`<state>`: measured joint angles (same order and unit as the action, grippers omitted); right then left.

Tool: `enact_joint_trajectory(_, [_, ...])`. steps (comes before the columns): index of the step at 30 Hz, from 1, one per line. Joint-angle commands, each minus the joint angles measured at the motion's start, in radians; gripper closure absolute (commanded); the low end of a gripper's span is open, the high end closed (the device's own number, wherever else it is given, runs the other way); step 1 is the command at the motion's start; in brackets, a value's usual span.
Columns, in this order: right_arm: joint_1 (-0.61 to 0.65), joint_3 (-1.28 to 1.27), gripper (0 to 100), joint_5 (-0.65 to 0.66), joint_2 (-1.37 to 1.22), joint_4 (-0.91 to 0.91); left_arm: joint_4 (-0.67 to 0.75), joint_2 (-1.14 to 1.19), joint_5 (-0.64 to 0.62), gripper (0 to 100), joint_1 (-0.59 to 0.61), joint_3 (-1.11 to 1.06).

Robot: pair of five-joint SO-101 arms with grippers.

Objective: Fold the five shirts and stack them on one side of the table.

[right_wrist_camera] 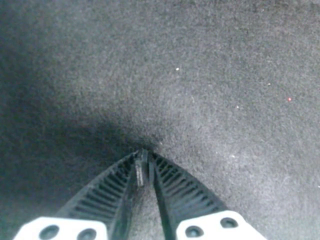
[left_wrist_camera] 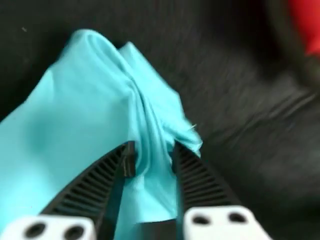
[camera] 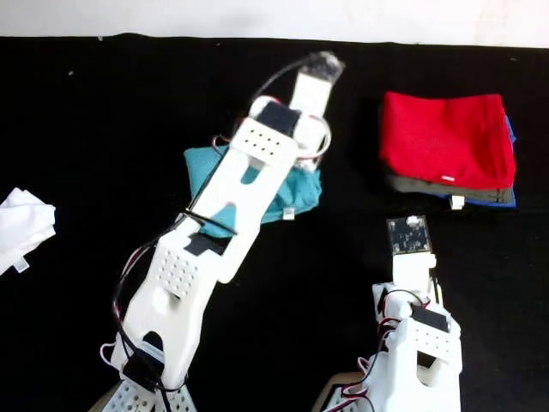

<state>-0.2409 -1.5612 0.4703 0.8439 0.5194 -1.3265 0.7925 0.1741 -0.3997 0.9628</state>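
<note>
Black cloth covers the table (camera: 77, 129) from edge to edge, and a strip of pale wall (camera: 171, 15) runs along the top of the high view. At the far left edge we see a white shirt (camera: 24, 225) lying crumpled and unfolded, well apart from everything else. At the centre lies the teal shirt (camera: 204, 168), partly folded, with its long axis running roughly left to right and dipping a little toward the right. The left arm (camera: 223, 215) stretches over it from the lower left. In the left wrist view the left gripper (left_wrist_camera: 152, 154) is partly open at a raised ridge of the teal cloth, its jaws apart on either side of the fold. The coming move turns on the stack (camera: 448, 150) at the upper right, which lies to the right of the teal shirt across a gap of bare cloth. It has a red shirt (camera: 446, 137) on top, with a grey shirt (camera: 420, 184) and a blue shirt (camera: 497, 202) beneath. The right arm (camera: 420, 343) sits at the lower right, just below the stack and nearer to it. The right gripper (right_wrist_camera: 144, 160) has its jaws pressed together on nothing, above bare cloth. We judge the teal shirt needs a carry to the right, onto the red one
</note>
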Motion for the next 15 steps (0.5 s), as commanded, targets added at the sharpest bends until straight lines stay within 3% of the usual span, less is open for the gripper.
enact_joint_trajectory(1, [-0.008,-0.016,99.2,0.008,0.001,-0.021,-0.107,-0.015,-0.057,85,0.041,0.209])
enact_joint_trajectory(4, [-0.008,-0.016,99.2,0.008,0.001,-0.022,-0.242,-0.004,-0.055,89,0.099,0.334])
enact_joint_trajectory(8, [-0.008,-0.016,99.2,0.008,0.001,-0.022,-0.341,0.059,-0.018,99,0.140,0.300])
enact_joint_trajectory(15, [-0.008,-0.016,99.2,0.008,0.001,-0.022,-0.385,0.200,0.015,98,0.033,0.291])
